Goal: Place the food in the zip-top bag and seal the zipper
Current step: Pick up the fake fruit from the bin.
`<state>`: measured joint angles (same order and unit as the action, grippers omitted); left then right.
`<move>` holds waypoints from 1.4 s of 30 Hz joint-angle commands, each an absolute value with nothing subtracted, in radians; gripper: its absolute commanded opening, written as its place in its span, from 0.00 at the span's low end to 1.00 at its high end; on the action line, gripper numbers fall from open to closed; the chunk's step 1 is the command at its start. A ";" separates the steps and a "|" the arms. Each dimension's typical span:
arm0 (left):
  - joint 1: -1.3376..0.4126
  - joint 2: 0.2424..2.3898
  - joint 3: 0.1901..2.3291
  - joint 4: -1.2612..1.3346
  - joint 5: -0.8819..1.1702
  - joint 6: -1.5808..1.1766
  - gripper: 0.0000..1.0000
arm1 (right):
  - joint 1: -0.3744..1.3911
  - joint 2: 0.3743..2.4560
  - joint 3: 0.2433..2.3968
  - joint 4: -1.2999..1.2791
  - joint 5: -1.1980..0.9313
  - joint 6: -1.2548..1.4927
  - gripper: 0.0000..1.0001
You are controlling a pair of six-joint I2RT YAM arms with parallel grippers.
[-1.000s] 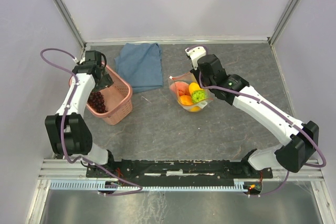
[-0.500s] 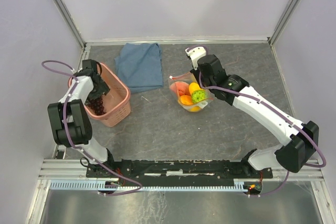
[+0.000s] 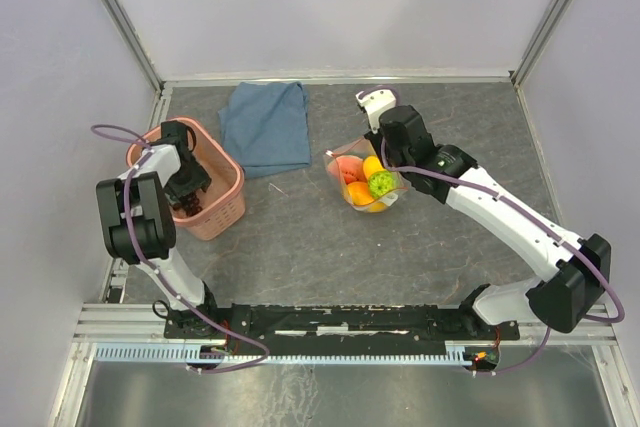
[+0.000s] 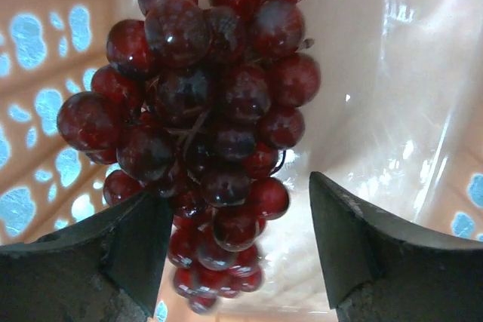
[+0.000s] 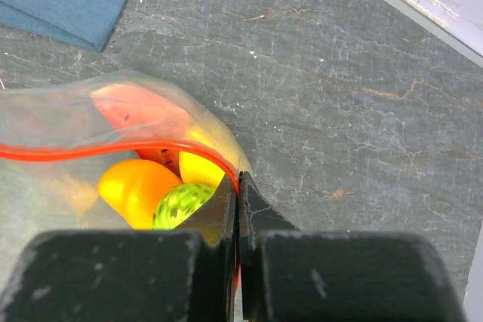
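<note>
left pincer (image 4: 238, 239) wide astride grape bunch (image 4: 204, 111) | right pincer (image 5: 238, 186) clamping zipper (image 5: 113, 148)

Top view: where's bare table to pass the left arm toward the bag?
Bare table lies between the pink basket and the zip-top bag, nearer than the blue cloth, and along the near edge. Crowded: inside the basket, left gripper over the grapes; bag mouth, pinched by the right gripper.

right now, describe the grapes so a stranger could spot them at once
On the table's left side a pink basket sits beside a blue cloth. Inside it, under the left gripper, lies the grape bunch. It alone is a dark red cluster; the other food is bright.
</note>
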<state>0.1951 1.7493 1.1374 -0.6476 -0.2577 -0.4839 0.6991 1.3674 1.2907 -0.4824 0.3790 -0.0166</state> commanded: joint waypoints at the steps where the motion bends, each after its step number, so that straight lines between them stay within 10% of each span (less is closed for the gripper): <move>1: 0.201 1.773 1.137 -0.617 -0.211 -0.481 0.71 | 0.696 1.320 1.287 -0.420 0.406 -0.025 0.01; 19: 0.200 1.607 1.115 -0.623 -0.208 -0.444 0.08 | 0.697 1.326 1.292 -0.426 0.412 -0.025 0.01; 42: 0.190 1.182 1.219 -0.661 -0.006 -0.372 0.03 | 0.697 1.338 1.308 -0.447 0.424 -0.028 0.01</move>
<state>0.1940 1.2659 1.1599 -0.7013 -0.0937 -0.4397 0.6991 1.3560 1.2839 -0.4816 0.4015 -0.0238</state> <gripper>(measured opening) 0.201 0.023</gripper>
